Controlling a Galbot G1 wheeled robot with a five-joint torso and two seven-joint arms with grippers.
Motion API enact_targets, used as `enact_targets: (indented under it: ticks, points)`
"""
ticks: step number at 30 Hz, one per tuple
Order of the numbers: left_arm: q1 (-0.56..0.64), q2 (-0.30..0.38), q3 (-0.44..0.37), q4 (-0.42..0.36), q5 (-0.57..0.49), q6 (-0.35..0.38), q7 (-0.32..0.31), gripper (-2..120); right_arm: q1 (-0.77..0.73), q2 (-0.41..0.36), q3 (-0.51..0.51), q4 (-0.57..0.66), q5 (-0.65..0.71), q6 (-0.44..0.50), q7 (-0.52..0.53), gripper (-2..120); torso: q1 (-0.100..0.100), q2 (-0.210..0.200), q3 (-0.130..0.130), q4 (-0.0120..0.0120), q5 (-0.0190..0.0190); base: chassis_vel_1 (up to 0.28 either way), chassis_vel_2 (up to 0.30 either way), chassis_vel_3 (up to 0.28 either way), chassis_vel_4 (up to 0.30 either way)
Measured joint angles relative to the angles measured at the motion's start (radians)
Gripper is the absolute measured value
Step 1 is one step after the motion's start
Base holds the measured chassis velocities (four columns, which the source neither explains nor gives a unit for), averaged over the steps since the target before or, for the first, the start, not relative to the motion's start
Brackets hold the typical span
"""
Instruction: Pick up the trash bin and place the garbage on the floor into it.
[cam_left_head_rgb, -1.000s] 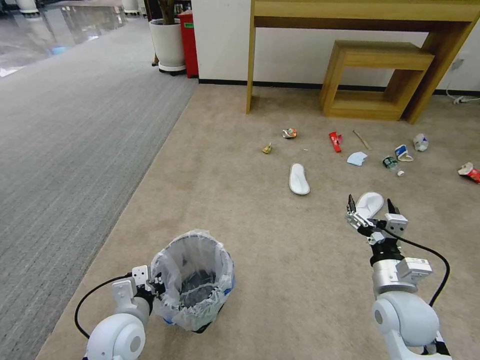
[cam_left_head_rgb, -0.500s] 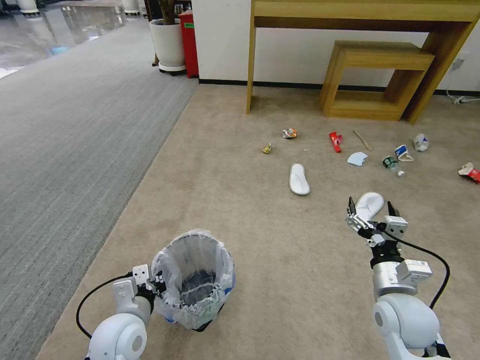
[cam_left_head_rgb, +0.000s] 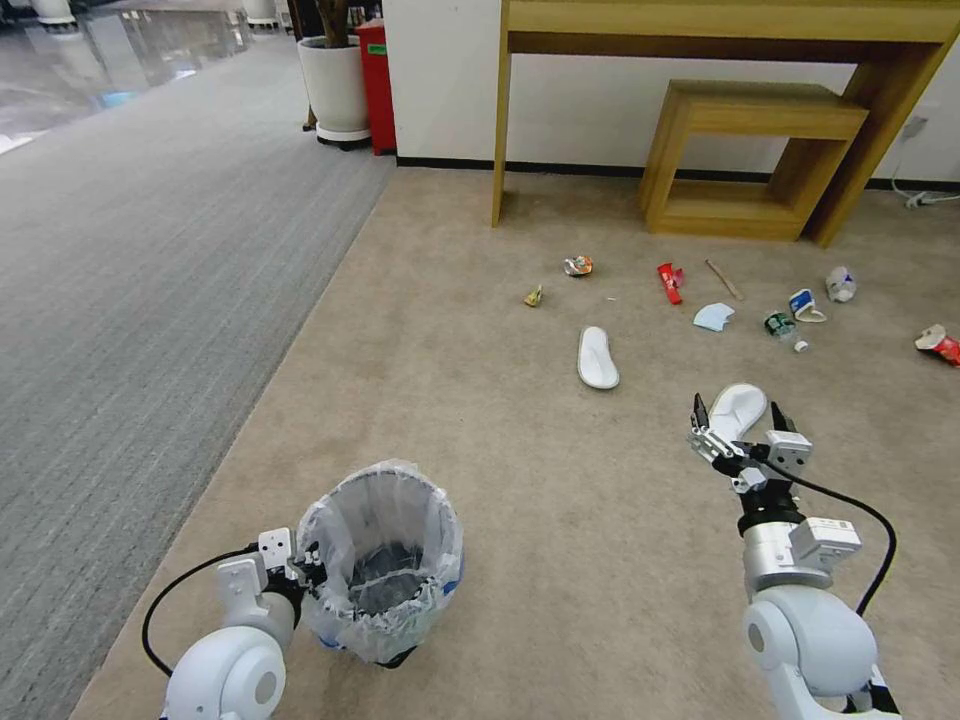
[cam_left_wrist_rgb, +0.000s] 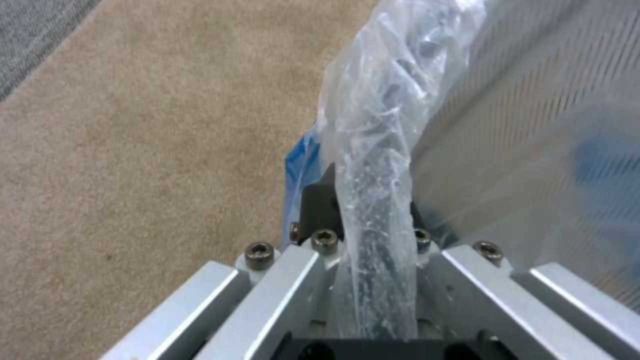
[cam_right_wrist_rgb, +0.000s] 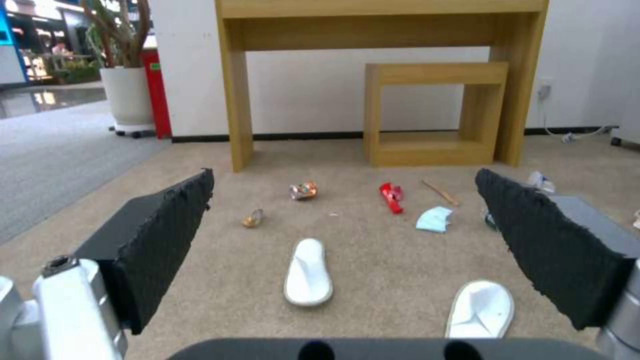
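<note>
Left claw (cam_left_head_rgb: 305, 572) clamps the trash bin (cam_left_head_rgb: 380, 560) rim; right claw (cam_left_head_rgb: 740, 425) hangs wide open over bare floor (cam_left_head_rgb: 560, 480).

Two flat white slippers (cam_left_head_rgb: 598, 358) (cam_left_head_rgb: 738, 408), one black round bag-lined trash bin (cam_left_head_rgb: 381, 560), one red wrapper (cam_left_head_rgb: 669, 282), one pale blue mask (cam_left_head_rgb: 713, 317), one thin wooden stick (cam_left_head_rgb: 722, 279), two wooden counters (cam_left_head_rgb: 720, 20) (cam_left_head_rgb: 760, 110).

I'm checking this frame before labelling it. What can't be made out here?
- Black round trash bin lined with crinkly translucent plastic bag: its contents, veiled by the liner in the head view.
- Left gripper: its fingertips, wrapped by the bag at the rim in the left wrist view.
- Nearer white slipper: partly behind the open right gripper in the head view.
- Red-and-white crumpled litter: cut by the head view's edge.
</note>
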Motion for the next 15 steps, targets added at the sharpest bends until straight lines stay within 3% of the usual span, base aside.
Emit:
enact_targets:
  ticks: [15]
  points:
    - [0.002, 0.013, -0.046, -0.088, -0.061, 0.021, -0.017, 1, 0.000, -0.001, -0.003, 0.000, -0.001, -0.006, 0.000, 100, 0.000, 0.000, 0.000, 0.0000, 0.0002, 0.000, 0.000, 0.000, 0.000]
